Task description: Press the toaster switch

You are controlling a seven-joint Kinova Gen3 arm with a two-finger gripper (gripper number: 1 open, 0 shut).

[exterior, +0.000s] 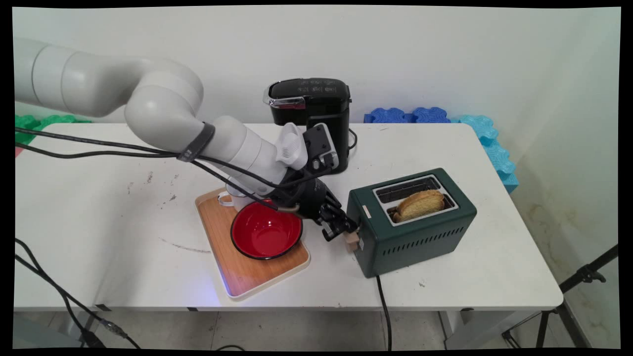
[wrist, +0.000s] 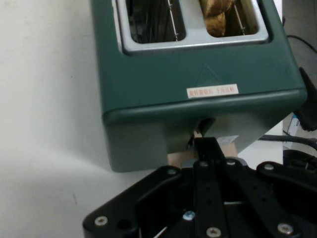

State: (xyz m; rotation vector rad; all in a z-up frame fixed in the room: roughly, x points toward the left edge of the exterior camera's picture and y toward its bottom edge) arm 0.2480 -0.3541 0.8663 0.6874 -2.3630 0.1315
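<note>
A dark green two-slot toaster stands at the table's right. A slice of browned bread sits in its near slot and the far slot is empty. My gripper is low at the toaster's left end, shut, with its tips on the tan lever. In the hand view the toaster fills the upper part, with the bread at the top. The closed fingers rest against the lever below the slot in the toaster's end face. Nothing is held.
A red bowl sits on a wooden tray just left of the gripper. A white cup is partly hidden behind the arm. A black coffee machine stands at the back. The toaster's cord hangs over the front edge.
</note>
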